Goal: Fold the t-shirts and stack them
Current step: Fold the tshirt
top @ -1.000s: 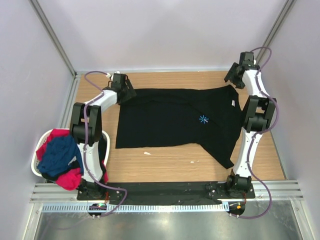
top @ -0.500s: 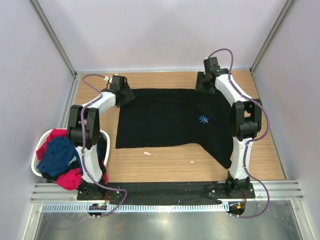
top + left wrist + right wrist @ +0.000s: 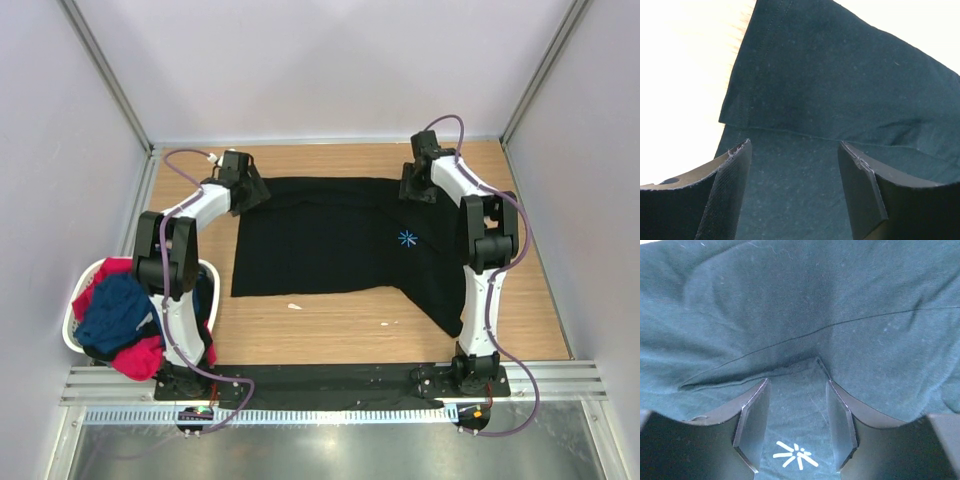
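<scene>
The large black t-shirt (image 3: 330,240) lies spread on the wooden table, its light-blue starburst mark (image 3: 407,238) right of centre. My left gripper (image 3: 252,190) is open over the shirt's far left corner; in the left wrist view (image 3: 794,147) black cloth (image 3: 840,75) lies flat between the fingers. My right gripper (image 3: 414,187) is open over the shirt's far right part; in the right wrist view (image 3: 797,385) a fold (image 3: 765,350) lies just ahead and the starburst (image 3: 794,455) sits between the fingers. The navy shirt (image 3: 115,310) and red-pink shirt (image 3: 137,357) lie in the basket.
The white laundry basket (image 3: 72,330) stands at the table's left edge beside the left arm's base. Bare wood (image 3: 330,320) lies in front of the shirt, with small white specks (image 3: 294,306). Grey walls close in the back and both sides.
My right arm swung left from the far right corner onto the shirt's far right part, and the shirt lies as it did before. My left gripper has hardly moved.
</scene>
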